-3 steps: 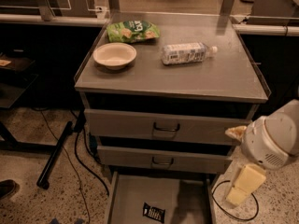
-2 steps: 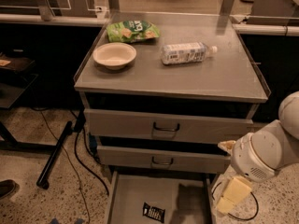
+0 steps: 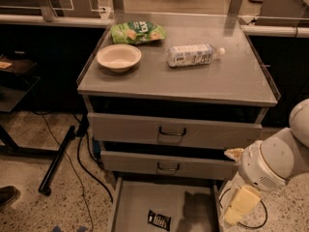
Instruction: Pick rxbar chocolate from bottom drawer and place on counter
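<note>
Open bottom drawer holds rxbar chocolate; claw seemingly beside it.

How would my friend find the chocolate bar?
Find the grey cabinet; its bottom drawer is open. The rxbar chocolate lies on that floor, left of the gripper. It's a small black wrapper, unlike the green bag and bottle on the counter.

Single view: high, in front of the desk, tilted down, medium range, bottom drawer at frame bottom. Pincer low right, beside the drawer.
</note>
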Robot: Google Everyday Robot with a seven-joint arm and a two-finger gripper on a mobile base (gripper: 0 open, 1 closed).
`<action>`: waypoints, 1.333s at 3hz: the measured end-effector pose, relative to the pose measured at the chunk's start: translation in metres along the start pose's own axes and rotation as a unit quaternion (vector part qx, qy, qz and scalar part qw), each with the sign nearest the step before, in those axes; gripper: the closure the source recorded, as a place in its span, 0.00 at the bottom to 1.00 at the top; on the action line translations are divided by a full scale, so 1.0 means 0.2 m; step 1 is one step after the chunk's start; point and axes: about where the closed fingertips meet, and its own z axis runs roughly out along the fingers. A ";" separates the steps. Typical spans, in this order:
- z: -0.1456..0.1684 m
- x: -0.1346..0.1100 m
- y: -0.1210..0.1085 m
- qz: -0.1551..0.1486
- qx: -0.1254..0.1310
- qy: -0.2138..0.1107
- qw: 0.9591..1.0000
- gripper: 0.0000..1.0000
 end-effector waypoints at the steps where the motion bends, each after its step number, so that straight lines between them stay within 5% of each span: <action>1: 0.11 0.08 -0.03 0.014 -0.007 -0.021 1.000 0.00; 2: 0.33 0.21 -0.16 0.035 -0.001 -0.049 0.998 0.00; 3: 0.34 0.21 -0.16 0.036 -0.003 -0.050 0.998 0.00; 4: 0.54 0.27 -0.10 0.047 -0.038 -0.060 0.996 0.00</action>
